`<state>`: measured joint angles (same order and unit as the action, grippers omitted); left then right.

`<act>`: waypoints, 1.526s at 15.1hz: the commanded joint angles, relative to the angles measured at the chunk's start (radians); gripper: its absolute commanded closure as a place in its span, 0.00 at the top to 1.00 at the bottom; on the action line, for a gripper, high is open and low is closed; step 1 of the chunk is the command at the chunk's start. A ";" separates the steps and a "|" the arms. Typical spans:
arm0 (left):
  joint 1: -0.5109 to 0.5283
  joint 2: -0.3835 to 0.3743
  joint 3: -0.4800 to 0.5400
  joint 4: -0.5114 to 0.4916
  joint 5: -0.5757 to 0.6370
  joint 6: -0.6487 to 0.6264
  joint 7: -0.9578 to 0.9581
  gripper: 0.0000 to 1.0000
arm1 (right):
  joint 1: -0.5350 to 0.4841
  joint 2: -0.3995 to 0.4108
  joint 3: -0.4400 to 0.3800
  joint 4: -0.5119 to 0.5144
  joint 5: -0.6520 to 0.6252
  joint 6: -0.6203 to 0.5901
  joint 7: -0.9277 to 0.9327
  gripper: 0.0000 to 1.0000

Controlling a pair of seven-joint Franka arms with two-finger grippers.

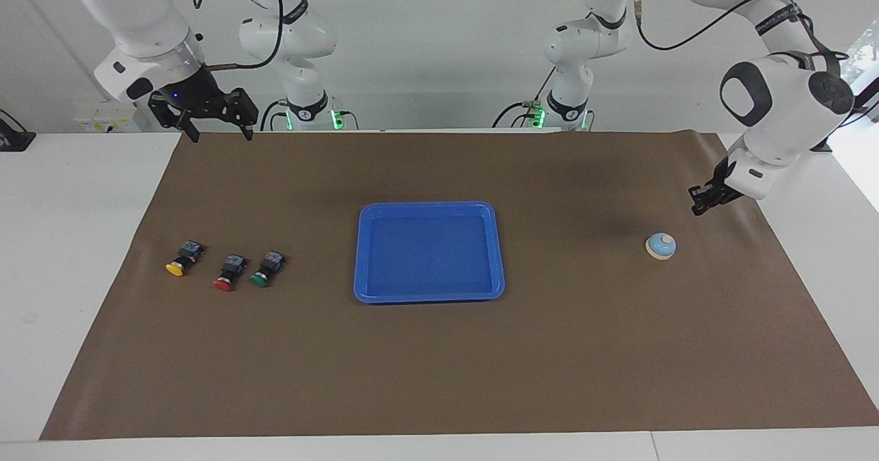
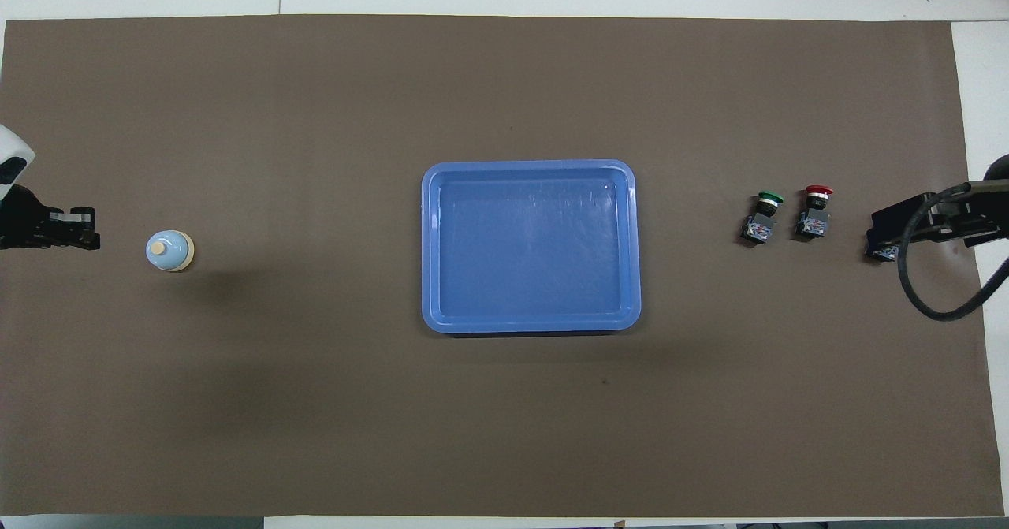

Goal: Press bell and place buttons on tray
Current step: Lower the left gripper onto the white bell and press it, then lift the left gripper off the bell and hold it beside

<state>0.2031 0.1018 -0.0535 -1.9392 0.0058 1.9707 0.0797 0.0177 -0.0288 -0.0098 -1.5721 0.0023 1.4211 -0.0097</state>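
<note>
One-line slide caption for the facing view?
Tray empty, three buttons and bell untouched; left gripper near bell, right gripper raised.

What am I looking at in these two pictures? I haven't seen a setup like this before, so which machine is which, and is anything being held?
These are two robot arms at a table covered with a brown mat. One picture is taken from across the table, facing the arms; the other looks steeply down from above their own end, so the sides are swapped.

The left tool hangs near the bell, a small light-blue dome at that arm's end of the table. The right tool is raised, open and empty, at the other end. Below it lie three buttons: yellow, red and green. From above, the right arm hides the yellow one.

The blue tray sits in the middle with nothing in it. Neither tool holds anything.
</note>
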 commanded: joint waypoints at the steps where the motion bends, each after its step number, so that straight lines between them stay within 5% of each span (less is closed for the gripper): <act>1: -0.005 -0.013 -0.002 -0.082 0.011 0.106 0.006 0.00 | -0.016 -0.016 0.008 -0.014 -0.007 -0.005 -0.027 1.00; 6: -0.016 -0.001 -0.003 -0.165 0.013 0.200 0.011 0.00 | -0.016 -0.016 0.008 -0.014 -0.007 -0.005 -0.027 1.00; 17: -0.033 0.071 -0.003 -0.169 0.013 0.249 0.012 0.00 | -0.016 -0.016 0.008 -0.014 -0.007 -0.005 -0.027 1.00; 22: -0.047 0.088 -0.003 0.004 0.011 0.052 0.008 0.00 | -0.016 -0.016 0.008 -0.016 -0.007 -0.005 -0.027 1.00; 23: -0.054 0.087 -0.005 0.055 0.011 -0.013 0.008 0.06 | -0.016 -0.016 0.008 -0.014 -0.007 -0.005 -0.027 1.00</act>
<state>0.1715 0.1712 -0.0656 -2.0043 0.0078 2.0849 0.0841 0.0177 -0.0288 -0.0098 -1.5721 0.0023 1.4211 -0.0097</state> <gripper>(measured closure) 0.991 0.000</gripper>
